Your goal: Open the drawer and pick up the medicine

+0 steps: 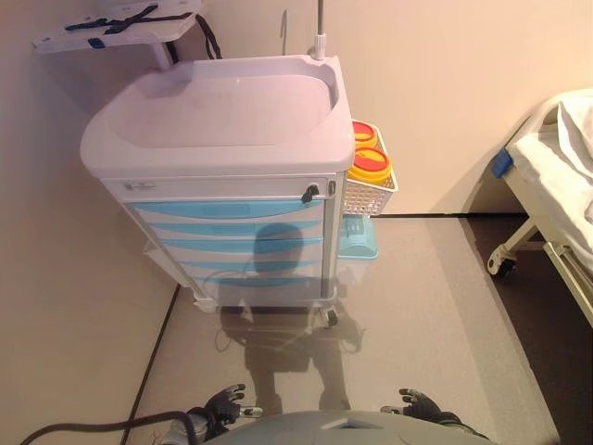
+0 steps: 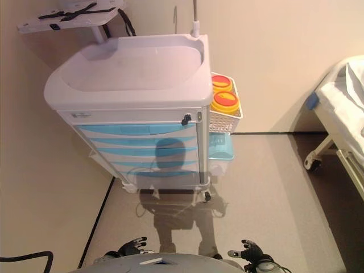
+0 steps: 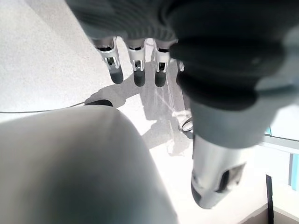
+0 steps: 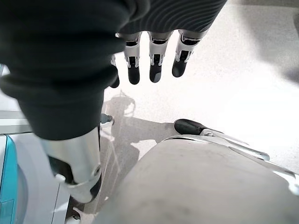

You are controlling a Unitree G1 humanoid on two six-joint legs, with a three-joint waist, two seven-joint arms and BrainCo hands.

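A white medical cart (image 1: 222, 120) with several light blue drawers (image 1: 232, 227) stands ahead, all drawers shut. A dark lock knob (image 1: 310, 194) sits at the top right of its front. No medicine shows. My left hand (image 1: 222, 404) hangs low at the bottom left, far from the cart, fingers relaxed and empty; it also shows in the left wrist view (image 3: 135, 65). My right hand (image 1: 419, 404) hangs low at the bottom right, open and empty, also in the right wrist view (image 4: 154, 56).
A white wire basket (image 1: 369, 190) on the cart's right side holds two yellow containers with red lids (image 1: 369, 165). A light blue bin (image 1: 357, 239) hangs below it. A bed (image 1: 561, 176) stands at the right. A shelf (image 1: 111, 28) is at the back left.
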